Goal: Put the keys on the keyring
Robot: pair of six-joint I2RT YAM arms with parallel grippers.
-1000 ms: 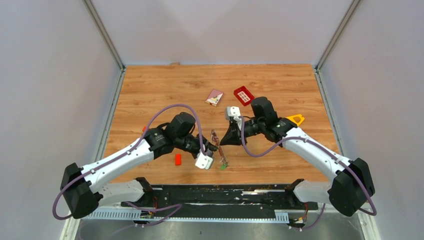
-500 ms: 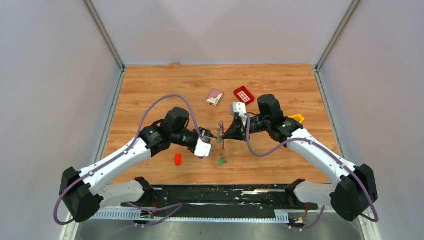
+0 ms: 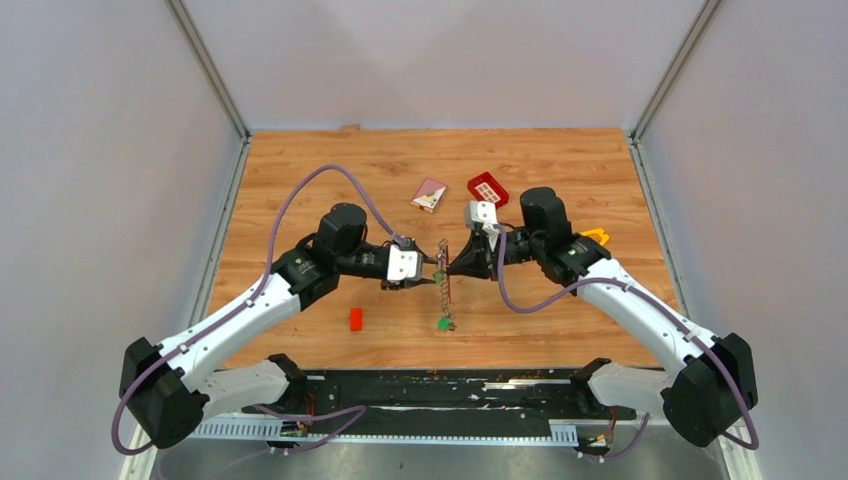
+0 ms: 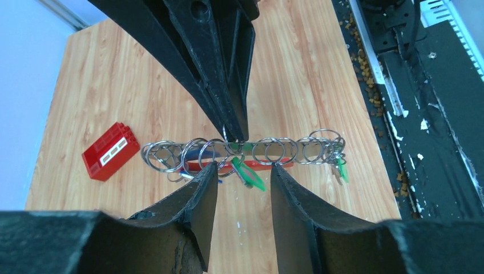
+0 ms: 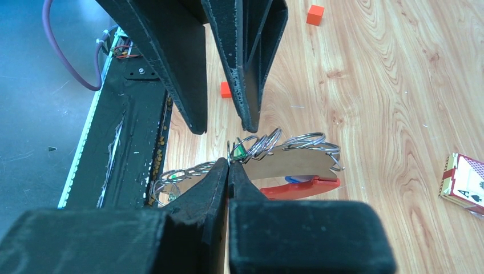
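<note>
Right fingers (image 5: 208,191) clamp the keyring (image 4: 285,153). Left fingers (image 4: 191,200) stand apart just beside it (green key (image 4: 246,174) hanging between them)

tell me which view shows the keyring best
Left wrist: the keyring spans the frame, every loop distinct. Right wrist shows it slanted, partly behind the right gripper. Top external shows only a thin strip.

Two arms here, left arm (image 3: 240,318) and right arm (image 3: 640,308): white shells, black joints, a purple cable (image 3: 335,168) looping along each. White boxes (image 3: 403,264) at the wrists. On the left gripper (image 4: 244,166), fingers (image 4: 191,211) matte black, tapered, rough-edged.
</note>
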